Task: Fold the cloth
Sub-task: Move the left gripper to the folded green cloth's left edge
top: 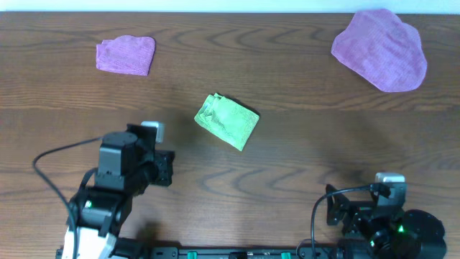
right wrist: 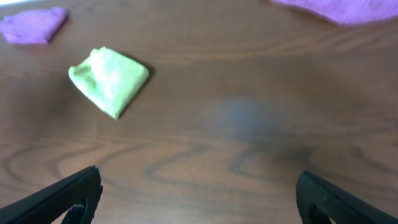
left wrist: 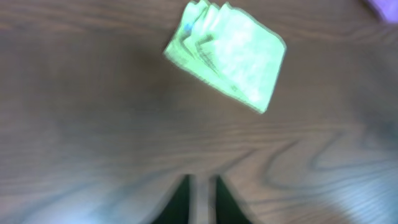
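The cloth (top: pixel 227 121) is lime green and lies folded into a small thick packet near the middle of the table. Its stacked edges show at the left end in the left wrist view (left wrist: pixel 227 56), and it also appears in the right wrist view (right wrist: pixel 110 78). My left gripper (top: pixel 165 167) is to the lower left of the cloth and apart from it. Its two dark fingers (left wrist: pixel 201 199) are parted by a slim gap with nothing between them; that view is blurred. My right gripper (top: pixel 334 208) stands wide open near the front right edge, its jaws (right wrist: pixel 199 202) empty.
A small folded purple cloth (top: pixel 126 55) lies at the back left. A large purple cloth (top: pixel 381 49) is spread at the back right. Bare wooden table (top: pixel 287 165) lies between the two arms and the green cloth.
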You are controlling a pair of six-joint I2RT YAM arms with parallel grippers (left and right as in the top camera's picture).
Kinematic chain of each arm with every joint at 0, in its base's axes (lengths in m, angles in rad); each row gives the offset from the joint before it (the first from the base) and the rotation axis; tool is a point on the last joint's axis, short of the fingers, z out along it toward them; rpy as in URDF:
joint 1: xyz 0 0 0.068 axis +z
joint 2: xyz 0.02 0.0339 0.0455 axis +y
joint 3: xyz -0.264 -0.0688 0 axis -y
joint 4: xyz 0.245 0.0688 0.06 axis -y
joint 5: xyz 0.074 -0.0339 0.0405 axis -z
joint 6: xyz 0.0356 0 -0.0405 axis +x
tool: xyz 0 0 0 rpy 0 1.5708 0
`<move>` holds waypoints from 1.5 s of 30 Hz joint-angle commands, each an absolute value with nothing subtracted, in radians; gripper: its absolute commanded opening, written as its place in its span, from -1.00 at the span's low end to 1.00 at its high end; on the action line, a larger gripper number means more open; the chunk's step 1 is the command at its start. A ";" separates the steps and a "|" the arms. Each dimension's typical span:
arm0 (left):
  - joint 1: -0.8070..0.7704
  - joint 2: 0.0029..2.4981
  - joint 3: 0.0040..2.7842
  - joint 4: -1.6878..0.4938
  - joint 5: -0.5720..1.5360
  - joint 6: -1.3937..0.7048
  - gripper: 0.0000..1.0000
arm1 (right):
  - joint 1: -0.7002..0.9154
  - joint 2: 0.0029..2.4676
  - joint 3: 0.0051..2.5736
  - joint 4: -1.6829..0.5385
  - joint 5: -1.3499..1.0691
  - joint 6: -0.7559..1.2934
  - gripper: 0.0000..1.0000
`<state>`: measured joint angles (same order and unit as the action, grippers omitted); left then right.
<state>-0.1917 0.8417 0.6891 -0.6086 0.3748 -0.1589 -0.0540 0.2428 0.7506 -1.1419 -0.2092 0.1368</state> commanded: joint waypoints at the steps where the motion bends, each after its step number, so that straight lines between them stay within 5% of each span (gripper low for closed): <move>1: -0.190 0.925 0.683 -0.568 0.446 -0.179 -0.33 | -0.059 0.241 0.751 -1.171 -0.207 0.126 0.98; 7: -0.190 1.093 0.683 -0.488 0.492 -0.215 0.11 | -0.059 0.241 0.751 -1.189 -0.207 0.126 0.98; 9: -0.190 1.135 0.683 -0.459 0.498 -0.251 0.88 | -0.059 0.241 0.751 -1.189 -0.207 0.126 0.98; 31: -0.190 1.229 0.683 -0.186 0.733 -0.361 0.90 | -0.059 0.240 0.751 -1.189 -0.207 0.126 0.98; 45: -0.183 1.345 0.683 -0.224 0.577 -0.398 0.90 | -0.059 0.240 0.751 -1.189 -0.207 0.126 0.99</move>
<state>-0.1905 1.3048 0.6884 -0.2356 0.5869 -0.3828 -0.0540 0.2420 0.7506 -1.1885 -0.2092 0.1368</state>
